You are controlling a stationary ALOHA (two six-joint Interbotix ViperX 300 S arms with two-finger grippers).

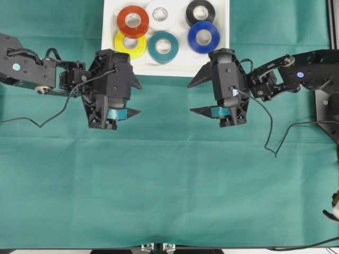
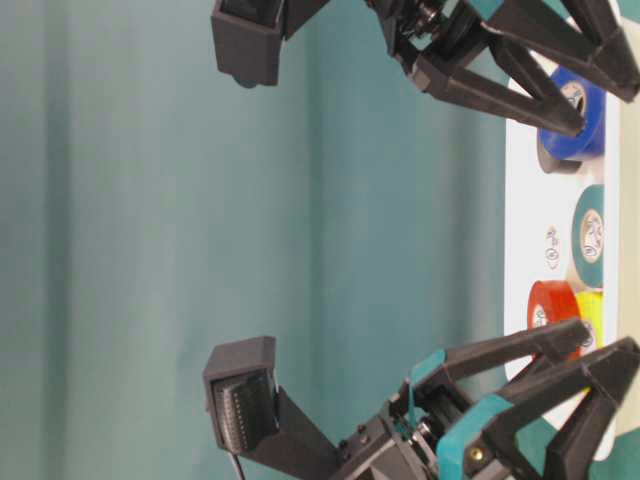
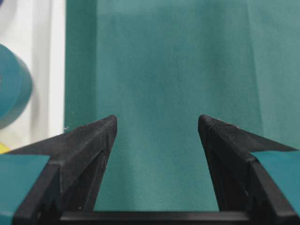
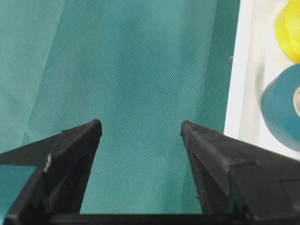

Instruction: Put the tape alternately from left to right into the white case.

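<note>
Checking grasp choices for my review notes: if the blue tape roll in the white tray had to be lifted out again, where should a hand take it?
Probably from straight above, one finger in the centre hole and one outside the wall of the blue tape roll. It lies flat in the white plastic tray, bordered at its top edge by the black roll, so its right, tray-rim side looks freest.

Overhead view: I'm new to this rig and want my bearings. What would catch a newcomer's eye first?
The white case at the top centre, packed with six bright tape rolls: red, white, black, yellow, teal and blue. Just below it, over the green cloth, the left gripper and right gripper face each other, both open and empty.
</note>
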